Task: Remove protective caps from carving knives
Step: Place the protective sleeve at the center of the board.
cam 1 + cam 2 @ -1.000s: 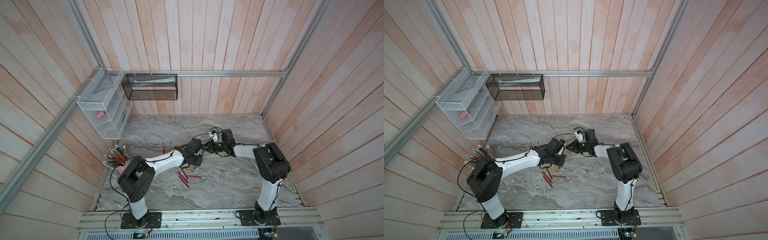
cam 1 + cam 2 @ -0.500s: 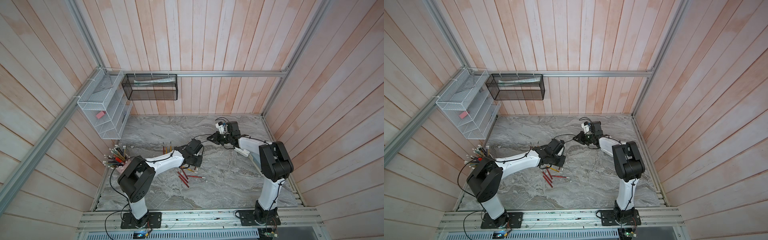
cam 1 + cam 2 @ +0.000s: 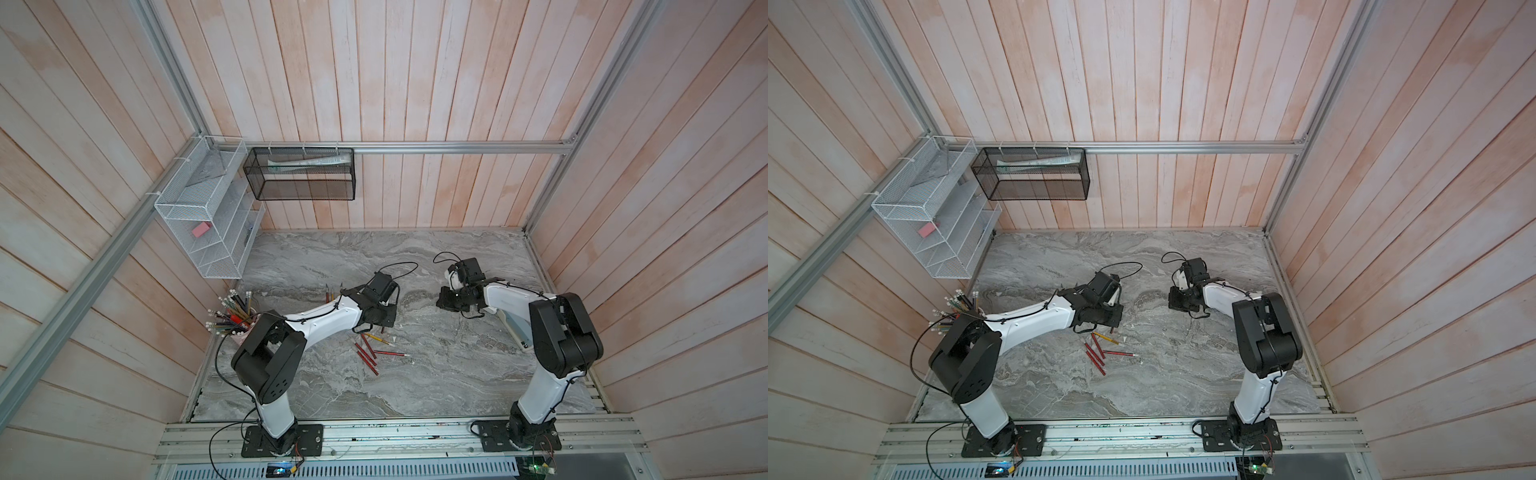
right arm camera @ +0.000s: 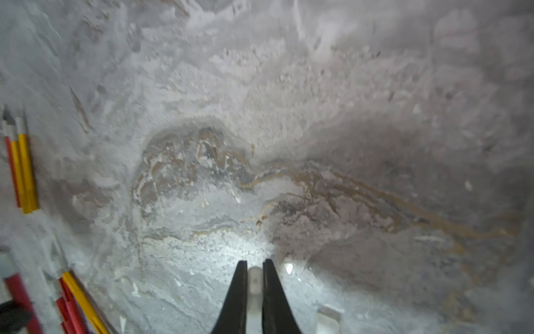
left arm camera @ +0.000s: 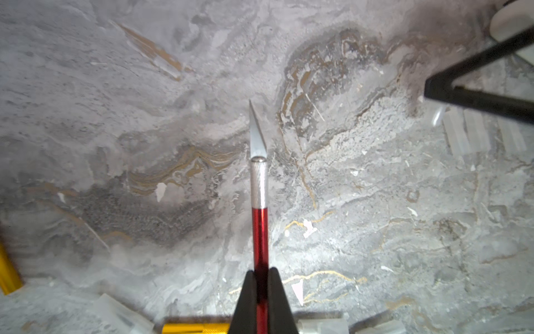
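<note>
Left wrist view: the red carving knife (image 5: pixel 260 231) is clamped by its handle in the left gripper (image 5: pixel 261 271). Its grey blade (image 5: pixel 255 133) is bare and points out over the counter (image 5: pixel 375 202).
Right wrist view: a protective cap (image 4: pixel 255 282) is pinched in the right gripper (image 4: pixel 255 263).
Change: a second ago the grippers met mid-counter; now they stand well apart, so this cap is judged off.
Remaining: loose knives (image 3: pixel 368 353) lie near the left arm.
Room: bare counter lies between the grippers. A pencil cup (image 3: pixel 232 318) crowds the left edge.
</note>
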`<state>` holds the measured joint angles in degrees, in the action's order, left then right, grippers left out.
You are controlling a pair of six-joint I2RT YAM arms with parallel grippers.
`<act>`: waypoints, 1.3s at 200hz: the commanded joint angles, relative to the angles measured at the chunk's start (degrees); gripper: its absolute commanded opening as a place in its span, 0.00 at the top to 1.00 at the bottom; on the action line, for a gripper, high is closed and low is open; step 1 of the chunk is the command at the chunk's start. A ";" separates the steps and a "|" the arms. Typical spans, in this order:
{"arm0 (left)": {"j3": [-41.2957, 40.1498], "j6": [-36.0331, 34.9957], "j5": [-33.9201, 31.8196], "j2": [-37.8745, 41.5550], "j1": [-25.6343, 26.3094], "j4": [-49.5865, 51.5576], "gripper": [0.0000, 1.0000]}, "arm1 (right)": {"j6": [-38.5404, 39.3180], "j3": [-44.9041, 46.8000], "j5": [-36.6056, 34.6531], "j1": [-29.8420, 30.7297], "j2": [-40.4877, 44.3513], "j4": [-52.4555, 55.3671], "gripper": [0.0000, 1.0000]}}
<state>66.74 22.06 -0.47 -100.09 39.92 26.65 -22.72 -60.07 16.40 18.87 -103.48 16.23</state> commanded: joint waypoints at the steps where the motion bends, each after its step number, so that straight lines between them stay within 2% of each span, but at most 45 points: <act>1: -0.13 -0.25 -1.37 1.83 -1.51 1.01 1.00 | 1.72 1.23 -2.44 2.07 1.19 2.93 1.00; 36: 0.05 0.95 -1.21 2.07 -4.18 1.17 1.00 | 1.36 2.36 -3.10 2.82 0.83 2.67 1.00; 97: 0.27 0.38 -1.02 1.83 -4.59 1.11 1.00 | 2.70 3.59 -6.38 2.84 0.90 4.59 0.98; 179: 0.36 0.59 -1.05 1.50 -5.20 0.99 1.00 | 2.60 5.19 -6.65 2.57 1.84 3.91 0.78; 260: 0.52 0.32 -1.55 1.23 -5.45 0.87 1.00 | 2.02 6.08 -5.47 2.48 2.04 3.06 0.72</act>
<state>66.74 22.48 -1.15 -99.42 34.92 27.46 -20.56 -56.14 12.21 21.65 -100.73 16.58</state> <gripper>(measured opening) 0.069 0.274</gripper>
